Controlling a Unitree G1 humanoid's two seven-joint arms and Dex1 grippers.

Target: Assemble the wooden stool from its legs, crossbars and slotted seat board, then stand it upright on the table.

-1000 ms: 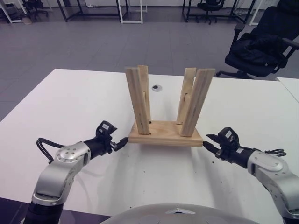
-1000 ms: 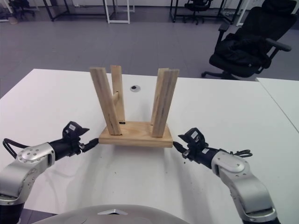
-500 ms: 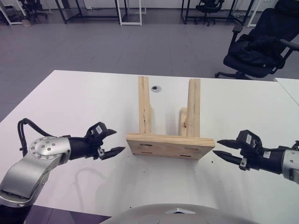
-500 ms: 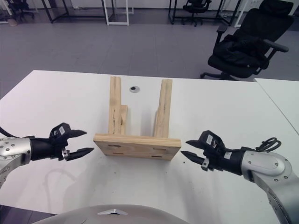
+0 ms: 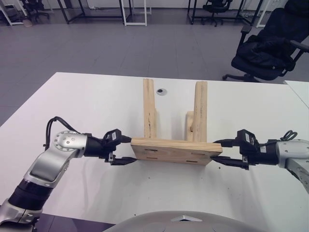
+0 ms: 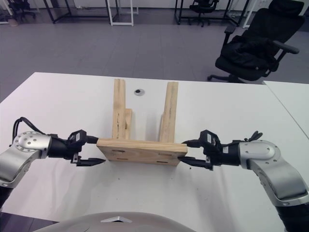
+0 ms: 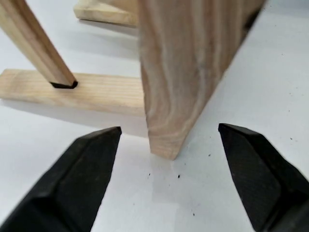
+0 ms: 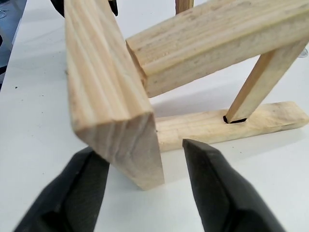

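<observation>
Pale wooden stool [image 5: 191,126] on side, mid white desk [image 5: 72,96], legs [image 5: 149,108] toward 12 o'clock. Left fingers [image 7: 82,174] at 9, right fingers [image 8: 217,188] at 3 o'clock: wide, astride seat board [image 5: 171,151] ends. Close evenly; otherwise probable slip, toppling.

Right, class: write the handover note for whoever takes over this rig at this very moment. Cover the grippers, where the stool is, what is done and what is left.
Left gripper: open, fingers straddling the left end of the seat board, not clamped.
Right gripper: open, straddling the right end of the board in the same way.
Stool: lies on its side on the table, with the seat board on edge towards the robot and the legs pointing away.
Done: legs and crossbars look fitted into the board.
Left: probably close both grippers on the board ends, then tip the stool onto its legs.
</observation>
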